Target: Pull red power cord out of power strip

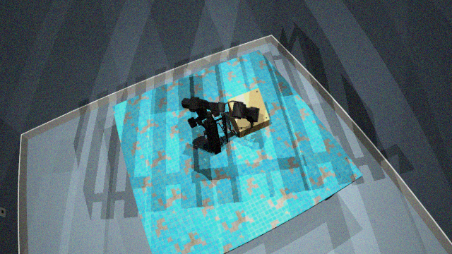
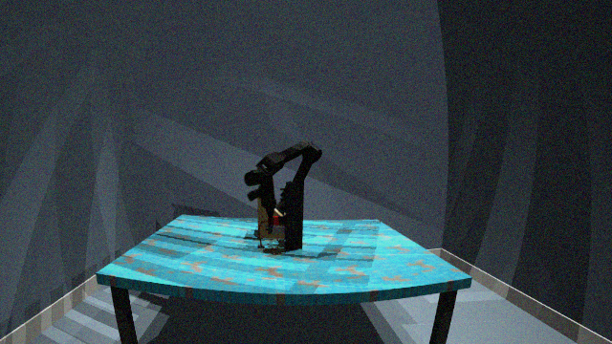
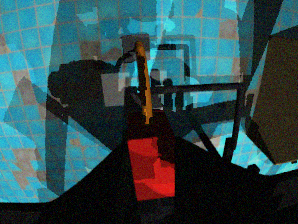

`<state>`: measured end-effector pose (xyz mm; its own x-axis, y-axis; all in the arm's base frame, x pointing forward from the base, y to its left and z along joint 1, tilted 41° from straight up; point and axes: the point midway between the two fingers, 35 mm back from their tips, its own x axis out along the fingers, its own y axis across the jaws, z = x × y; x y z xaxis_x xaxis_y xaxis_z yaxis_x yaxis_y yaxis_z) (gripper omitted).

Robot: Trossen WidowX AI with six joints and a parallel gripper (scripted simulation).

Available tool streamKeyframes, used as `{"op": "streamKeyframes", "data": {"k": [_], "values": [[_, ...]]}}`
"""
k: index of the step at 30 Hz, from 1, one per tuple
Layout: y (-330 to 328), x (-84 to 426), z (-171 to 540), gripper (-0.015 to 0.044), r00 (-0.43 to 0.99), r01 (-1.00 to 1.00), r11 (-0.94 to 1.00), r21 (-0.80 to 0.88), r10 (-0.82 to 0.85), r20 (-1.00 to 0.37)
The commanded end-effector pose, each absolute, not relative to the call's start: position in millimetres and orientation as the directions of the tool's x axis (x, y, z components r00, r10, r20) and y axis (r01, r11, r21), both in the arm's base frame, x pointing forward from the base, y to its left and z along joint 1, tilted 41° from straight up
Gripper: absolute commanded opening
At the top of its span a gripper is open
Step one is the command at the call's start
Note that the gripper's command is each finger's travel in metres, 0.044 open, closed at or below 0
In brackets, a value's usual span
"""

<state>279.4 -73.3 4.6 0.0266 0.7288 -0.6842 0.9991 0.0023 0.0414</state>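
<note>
1. Gripper (image 3: 152, 183), dark and blocky, nearly closed, clamps the boxy red plug (image 3: 150, 165).
2. Thin orange prong (image 3: 143, 83) sticks out ahead of the plug.
3. Plug held above the blue tiled table (image 2: 335, 277), beside a tan flat block (image 1: 252, 100).

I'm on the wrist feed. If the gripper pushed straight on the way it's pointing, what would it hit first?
The gripper is already shut on the red plug. Straight ahead, the orange cord leads to a dark frame-like shape, likely met first; the blue tabletop lies behind. Depth is unclear.
</note>
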Motion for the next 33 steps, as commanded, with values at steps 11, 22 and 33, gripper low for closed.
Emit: {"op": "streamKeyframes", "data": {"k": [11, 22, 33], "values": [[-103.1, 281.9, -14.9, 0.0079, 0.028, 0.998, 0.023, 0.057, 0.662, -0.749], [-103.1, 281.9, -14.9, 0.0160, 0.028, 0.998, 0.023, 0.057, 0.662, -0.749], [-109.8, 281.1, -6.1, 0.0160, 0.052, 0.998, -0.012, 0.058, 0.644, -0.763]]}}
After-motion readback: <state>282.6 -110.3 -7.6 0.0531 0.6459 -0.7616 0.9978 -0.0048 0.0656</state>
